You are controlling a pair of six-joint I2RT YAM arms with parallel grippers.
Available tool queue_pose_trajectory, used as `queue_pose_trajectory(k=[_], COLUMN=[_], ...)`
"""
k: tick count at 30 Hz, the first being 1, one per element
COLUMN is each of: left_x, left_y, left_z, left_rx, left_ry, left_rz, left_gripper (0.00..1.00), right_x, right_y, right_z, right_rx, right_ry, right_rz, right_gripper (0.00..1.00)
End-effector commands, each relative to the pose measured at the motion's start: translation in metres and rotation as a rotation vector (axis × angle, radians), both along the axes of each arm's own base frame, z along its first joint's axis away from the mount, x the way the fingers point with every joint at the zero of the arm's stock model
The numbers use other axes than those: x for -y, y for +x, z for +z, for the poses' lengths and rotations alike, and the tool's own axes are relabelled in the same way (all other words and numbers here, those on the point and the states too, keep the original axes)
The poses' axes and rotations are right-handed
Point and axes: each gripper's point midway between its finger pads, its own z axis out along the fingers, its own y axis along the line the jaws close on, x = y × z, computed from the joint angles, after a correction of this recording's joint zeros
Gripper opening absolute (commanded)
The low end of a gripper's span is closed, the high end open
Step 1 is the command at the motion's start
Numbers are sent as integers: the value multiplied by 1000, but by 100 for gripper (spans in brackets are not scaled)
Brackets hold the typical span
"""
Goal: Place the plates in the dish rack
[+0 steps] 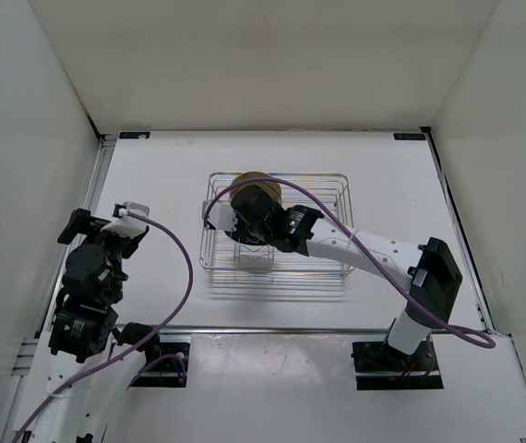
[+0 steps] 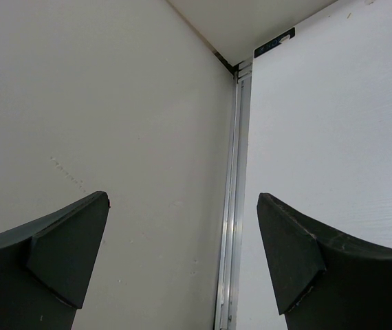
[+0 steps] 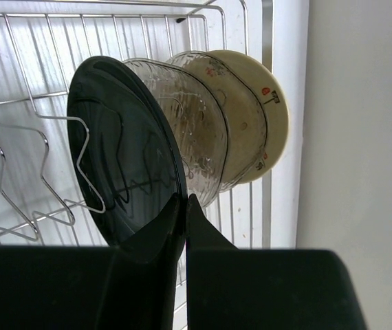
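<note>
The chrome wire dish rack (image 1: 328, 189) stands mid-table. My right gripper (image 1: 247, 224) reaches into it and is shut on the rim of the glossy black plate (image 3: 124, 172), which stands on edge beside the zigzag divider (image 3: 58, 172). Behind it stand two pale translucent plates (image 3: 196, 130) and the tan plate (image 3: 261, 117), all upright in the rack (image 3: 17, 62). From above only the tan plate (image 1: 252, 181) shows clearly. My right gripper's jaws (image 3: 185, 203) pinch the black plate's edge. My left gripper (image 1: 134, 210) is open and empty at the table's left edge, also in the left wrist view (image 2: 182, 261).
White enclosure walls surround the table. A metal rail (image 2: 232, 206) runs along the left wall next to my left gripper. A purple cable (image 1: 185, 277) loops from the left arm over the table.
</note>
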Motion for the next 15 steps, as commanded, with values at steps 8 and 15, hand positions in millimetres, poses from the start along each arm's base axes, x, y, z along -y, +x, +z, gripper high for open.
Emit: queue_pose_trajectory(k=[8, 15], left_x=[0, -2], left_y=[-5, -5], left_z=[13, 13], left_rx=[34, 34], left_ry=[-30, -29], left_rz=[-3, 7], left_gripper=[100, 100], right_x=[-20, -24], right_y=[-9, -14], right_z=[1, -11], right_rx=[-106, -146], right_ry=[88, 78], right_rz=[0, 19], right_gripper=[0, 0])
